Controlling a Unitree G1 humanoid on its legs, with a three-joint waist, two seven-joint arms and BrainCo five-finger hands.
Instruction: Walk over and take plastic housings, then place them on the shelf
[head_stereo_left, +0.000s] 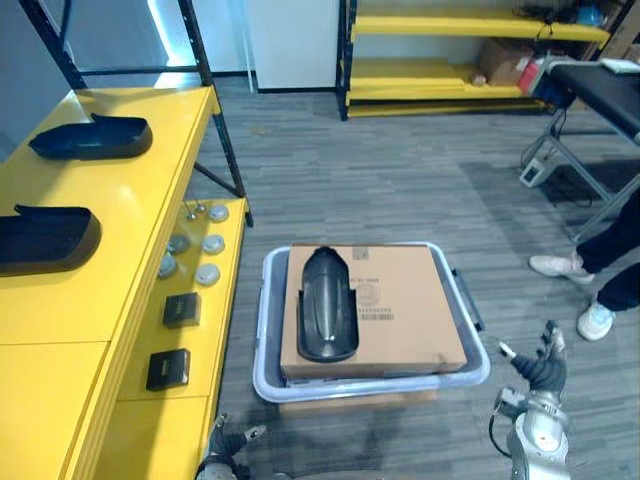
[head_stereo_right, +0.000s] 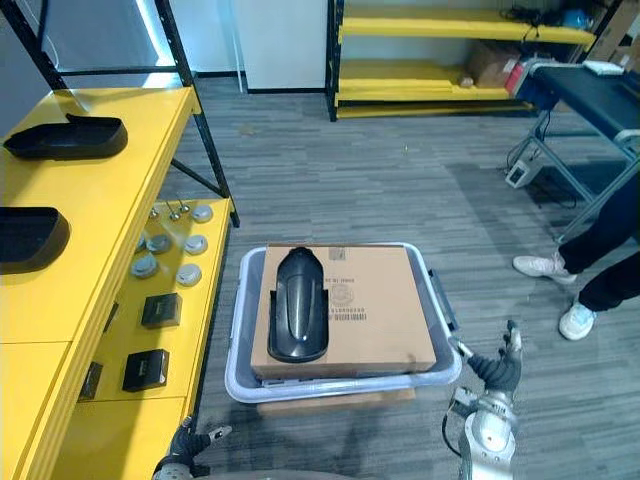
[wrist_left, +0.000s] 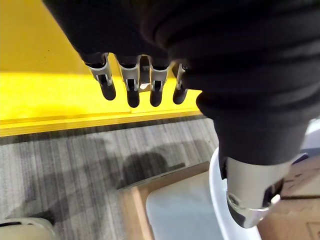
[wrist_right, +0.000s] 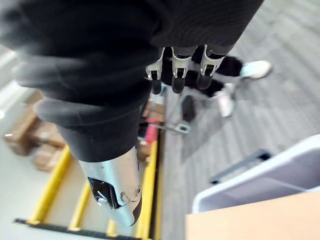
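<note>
Two dark plastic housings are laid along the top of the yellow shelf (head_stereo_left: 150, 190) at far left, the far housing (head_stereo_left: 92, 137) and the near housing (head_stereo_left: 45, 238). They are well apart and each lies flat, presumably so that nothing rocks or slides. Bare yellow is left nearer the robot, room enough, it is judged, for another. On the lower ledge, round metal discs (head_stereo_left: 207, 273) and small black boxes (head_stereo_left: 181, 309) are set clear of the housings.

Down at the bottom edge, the left hand (head_stereo_left: 222, 442) is seen low beside the shelf, its fingers straight and empty in its wrist view.

In the middle, a third housing (head_stereo_left: 327, 305) is presented lengthwise on a cardboard box (head_stereo_left: 410, 300), which is set in a grey bin (head_stereo_left: 262, 340). It is raised there, one would judge, for an easy reach, and it is touched by neither hand.

To the right, the right hand (head_stereo_left: 545, 368) is held loose and empty, fingers relaxed, just past the bin's corner. Further right, a person's shoes (head_stereo_left: 560, 266) are noted, well apart from the bin.
</note>
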